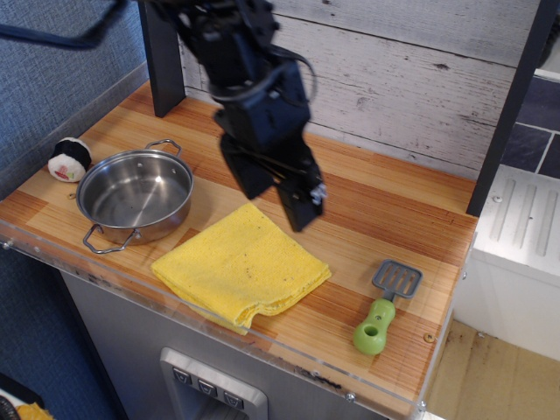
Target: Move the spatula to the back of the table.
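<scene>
Your spatula [386, 306] lies flat near the bench's [376, 210] front right corner, green handle toward the front edge, grey head pointing back. Your fingers [302, 210] hang above the yellow cloth's [241, 267] back right edge, well apart from the spatula, gripping nothing; how far they're parted you cannot tell.

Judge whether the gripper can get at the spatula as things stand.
Probably yes. The spatula lies alone near the table's front edge, right of the cloth; nothing stands between it and the gripper.
</scene>
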You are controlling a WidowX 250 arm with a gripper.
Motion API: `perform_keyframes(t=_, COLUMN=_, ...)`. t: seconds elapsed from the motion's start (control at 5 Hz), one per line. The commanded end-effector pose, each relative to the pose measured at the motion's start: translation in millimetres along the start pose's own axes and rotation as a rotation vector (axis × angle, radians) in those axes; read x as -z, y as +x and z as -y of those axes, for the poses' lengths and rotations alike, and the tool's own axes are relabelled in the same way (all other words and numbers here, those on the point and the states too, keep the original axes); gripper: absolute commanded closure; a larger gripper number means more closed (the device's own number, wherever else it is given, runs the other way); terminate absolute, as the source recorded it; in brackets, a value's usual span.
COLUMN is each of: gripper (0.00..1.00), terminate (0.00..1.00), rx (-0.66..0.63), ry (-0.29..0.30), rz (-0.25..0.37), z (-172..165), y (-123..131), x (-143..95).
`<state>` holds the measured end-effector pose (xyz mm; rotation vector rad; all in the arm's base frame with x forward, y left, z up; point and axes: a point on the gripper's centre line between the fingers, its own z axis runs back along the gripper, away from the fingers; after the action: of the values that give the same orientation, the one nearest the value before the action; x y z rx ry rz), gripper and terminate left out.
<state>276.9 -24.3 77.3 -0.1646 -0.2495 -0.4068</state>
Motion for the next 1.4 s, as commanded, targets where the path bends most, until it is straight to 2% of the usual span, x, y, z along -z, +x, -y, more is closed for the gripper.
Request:
perform_keyframes(t=0.0, gripper=0.0, terminate=0.0, rx=0.045, ry=0.001, rz=0.0, z=37, y=9, x=12)
perform_keyframes(t=0.6, gripper=0.0, terminate=0.0, rx=0.106, ry=0.024, rz=-0.096, z=85, y=9, x=49)
perform_keyframes(t=1.0, gripper=0.0, terminate=0.0, rx=0.099, ry=0.037, rz=-0.157, z=88, y=6, x=70)
perform_keyframes(t=1.2, gripper=0.0, terminate=0.0, rx=0.102, ry=0.043, rz=-0.166, z=86, y=5, x=77)
